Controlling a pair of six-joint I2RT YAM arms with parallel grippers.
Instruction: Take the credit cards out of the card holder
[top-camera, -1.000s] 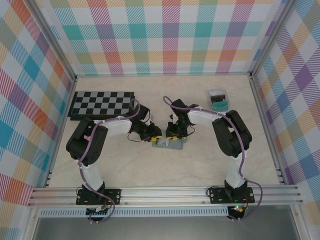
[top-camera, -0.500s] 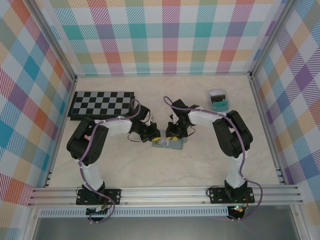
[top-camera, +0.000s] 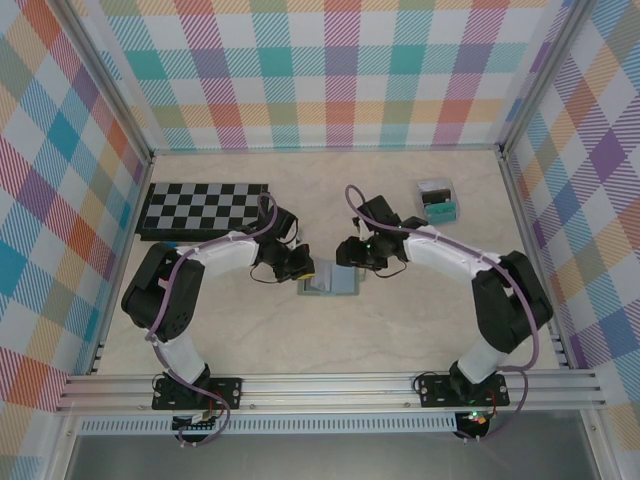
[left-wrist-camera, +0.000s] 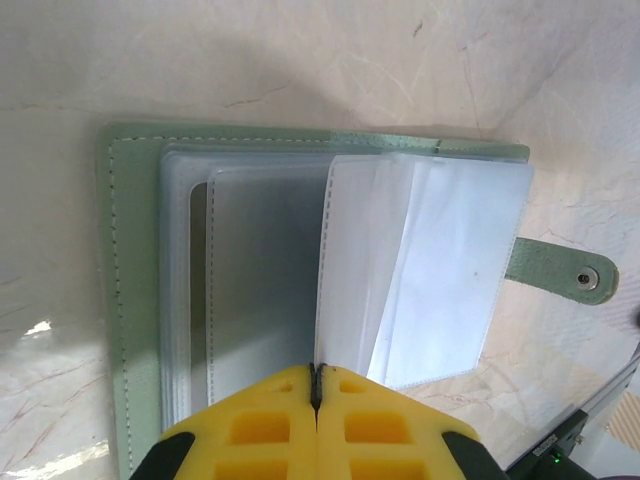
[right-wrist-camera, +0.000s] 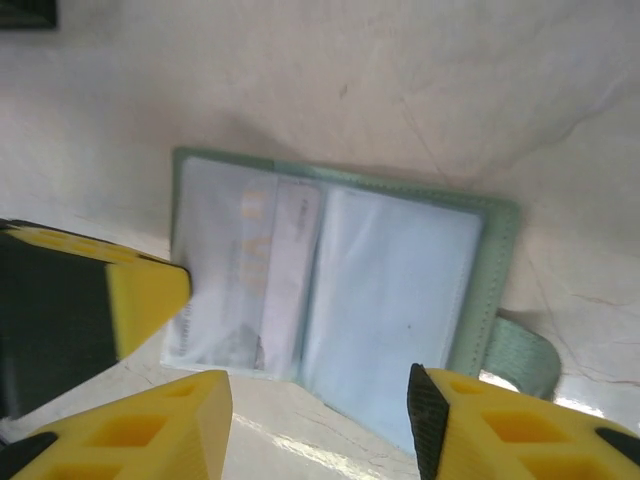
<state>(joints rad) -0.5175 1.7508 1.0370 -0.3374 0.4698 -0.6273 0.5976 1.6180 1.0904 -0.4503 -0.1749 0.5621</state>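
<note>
Card holder (top-camera: 330, 283): lies open on the counter (top-camera: 400, 330) at the centre of the top view, with its clear sleeves fanned.
Credit cards (right-wrist-camera: 248, 262): not yet out; one shows faintly through the left sleeves in the right wrist view.
Left gripper (left-wrist-camera: 315, 400): pressed together at the sleeves' lower edge; whether it pinches plastic cannot be told.
Right gripper (right-wrist-camera: 310, 420): spread and empty, above the holder.
Doing it well: probably pin the holder flat, grip the card alone, and draw it straight along its pocket.
</note>
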